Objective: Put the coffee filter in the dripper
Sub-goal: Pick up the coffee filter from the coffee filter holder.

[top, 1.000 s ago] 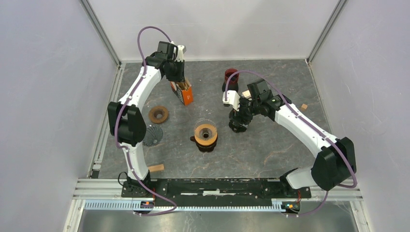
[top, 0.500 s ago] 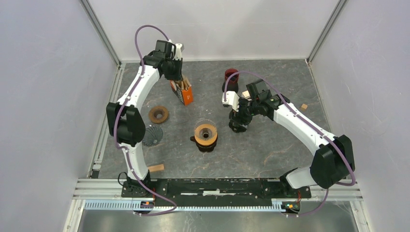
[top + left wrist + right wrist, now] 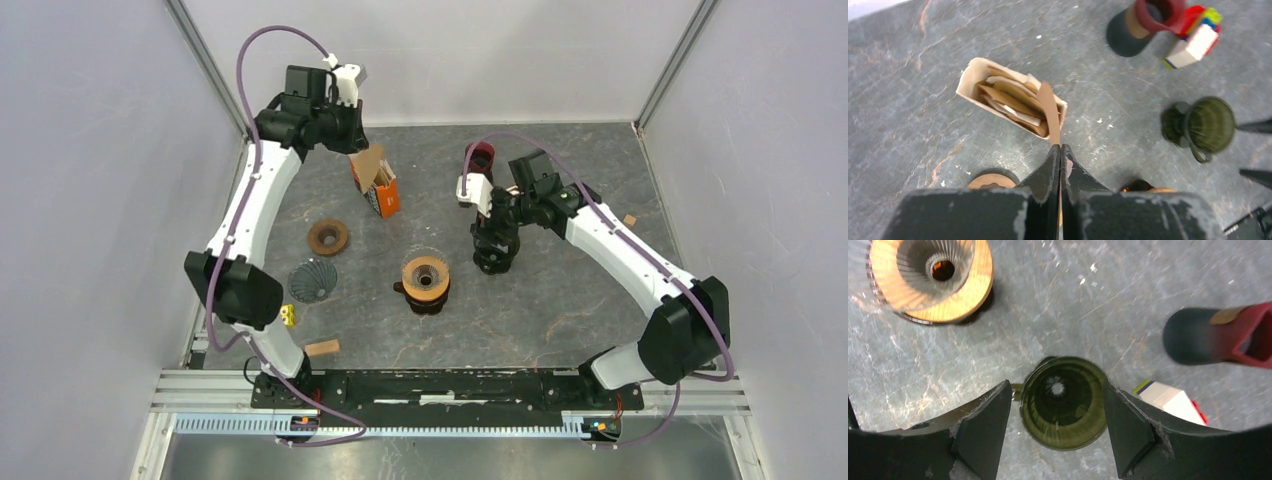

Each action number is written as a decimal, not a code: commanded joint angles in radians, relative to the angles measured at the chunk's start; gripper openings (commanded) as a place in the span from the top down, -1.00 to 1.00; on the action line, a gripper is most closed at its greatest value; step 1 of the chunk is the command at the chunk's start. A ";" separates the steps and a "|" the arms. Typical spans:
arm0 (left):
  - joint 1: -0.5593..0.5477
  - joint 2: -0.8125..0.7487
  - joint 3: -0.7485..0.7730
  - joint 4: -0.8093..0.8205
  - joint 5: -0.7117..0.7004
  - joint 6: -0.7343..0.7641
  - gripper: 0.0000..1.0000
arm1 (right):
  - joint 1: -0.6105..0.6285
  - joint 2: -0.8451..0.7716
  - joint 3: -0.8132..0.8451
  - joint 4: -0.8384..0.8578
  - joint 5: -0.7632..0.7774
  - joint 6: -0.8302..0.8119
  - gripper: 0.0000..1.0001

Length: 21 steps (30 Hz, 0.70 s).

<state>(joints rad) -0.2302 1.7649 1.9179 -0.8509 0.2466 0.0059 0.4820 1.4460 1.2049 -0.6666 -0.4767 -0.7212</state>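
The left gripper (image 3: pixel 1060 150) is clenched, its two pads pressed flat together on the near end of a brown coffee filter (image 3: pixel 1049 115); from the wrist the filter shows edge-on as a narrow strip, its long axis running straight out from the fingertips towards the open filter box (image 3: pixel 967 80) just beyond them; from above it reads as a flat brown sheet, tilted, between the fingers and the box; its far end overlaps the box mouth, and whether it is free of the other filters packed there cannot be told; the pinched end is hidden between the pads. The right gripper (image 3: pixel 1056 390) stands spread, one finger on each side of the green dripper (image 3: pixel 1064 405), mouth upward, ribs and centre hole showing; a gap shows on the side of its small handle, while on the other side pad and rim look close enough that contact cannot be judged. Beyond these fingers to one side sits a wood-ringed dripper (image 3: pixel 930 280), cut off by the frame; to the other a red cup (image 3: pixel 1228 337), blurred, and a white block (image 3: pixel 1170 402), partly behind the finger.
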 commanded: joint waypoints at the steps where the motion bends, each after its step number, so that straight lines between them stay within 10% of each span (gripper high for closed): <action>1: 0.002 -0.136 0.039 -0.059 0.217 0.169 0.96 | -0.003 0.006 0.136 0.041 -0.071 0.021 -0.48; 21: -0.143 -0.283 -0.002 -0.125 0.444 0.144 0.95 | -0.003 0.129 0.371 0.362 -0.386 0.286 -0.81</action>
<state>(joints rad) -0.3225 1.5387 1.9354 -0.9695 0.6399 0.1436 0.4820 1.5692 1.5055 -0.3801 -0.7696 -0.4671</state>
